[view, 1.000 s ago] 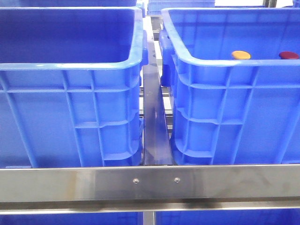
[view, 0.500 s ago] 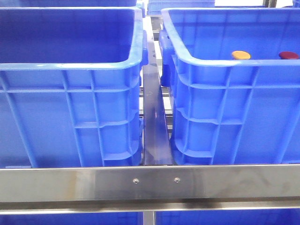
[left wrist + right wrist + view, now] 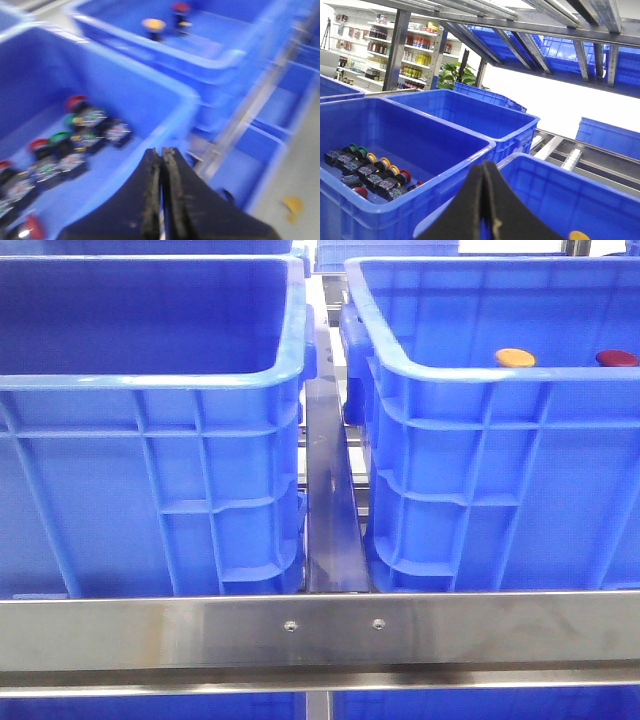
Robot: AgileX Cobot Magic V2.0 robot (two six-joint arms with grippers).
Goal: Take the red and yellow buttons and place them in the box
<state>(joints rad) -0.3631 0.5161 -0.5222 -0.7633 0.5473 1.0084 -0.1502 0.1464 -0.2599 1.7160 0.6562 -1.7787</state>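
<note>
In the front view the yellow button (image 3: 514,358) and the red button (image 3: 616,358) show just above the near rim of the right-hand box (image 3: 480,450), inside it. The left wrist view shows the same yellow button (image 3: 153,24) and red button (image 3: 181,7) in that far box (image 3: 220,60). My left gripper (image 3: 161,152) is shut and empty, above the near crate's rim (image 3: 170,87). My right gripper (image 3: 485,165) is shut and empty over the box (image 3: 560,195), where the yellow button (image 3: 578,235) peeks in. Neither gripper appears in the front view.
The left crate (image 3: 150,460) holds several push-button switches (image 3: 75,140) with red, green and yellow caps, also seen as switches (image 3: 370,172) in the right wrist view. A steel rail (image 3: 320,630) crosses in front of both crates. More blue crates (image 3: 485,112) stand behind.
</note>
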